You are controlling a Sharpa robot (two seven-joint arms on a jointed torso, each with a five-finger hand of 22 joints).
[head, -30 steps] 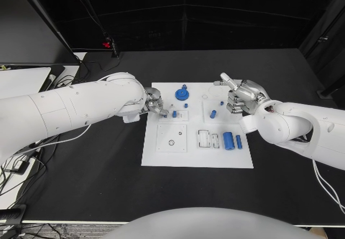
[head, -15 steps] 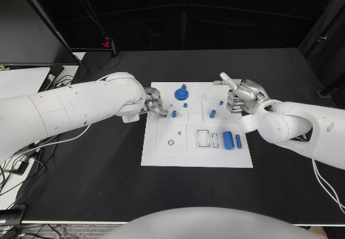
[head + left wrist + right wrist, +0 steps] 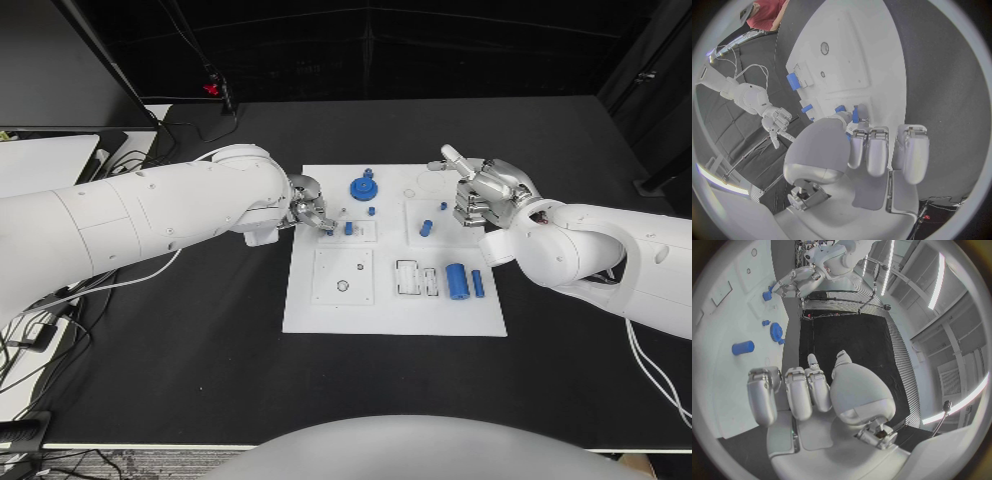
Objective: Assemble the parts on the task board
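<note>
The white task board (image 3: 397,305) lies mid-table. My left hand (image 3: 307,212) is at the board's left upper part and pinches a small blue peg (image 3: 348,229) upright between thumb and fingertips; the left wrist view shows this peg (image 3: 855,114) right above the fingertips (image 3: 869,137). My right hand (image 3: 485,196) hovers over the board's right upper corner, most fingers curled in on nothing, one finger sticking out. On the board are a blue gear (image 3: 365,187), a short peg (image 3: 374,211), a tilted peg (image 3: 427,229), a thick blue cylinder (image 3: 457,281) and a slim peg (image 3: 479,284).
A white side desk (image 3: 43,160) and loose cables (image 3: 43,320) lie off the table's left edge. Black tabletop (image 3: 389,390) stretches in front of the board. A round hole (image 3: 343,286) and rectangular slots (image 3: 408,277) show in the board's lower blocks.
</note>
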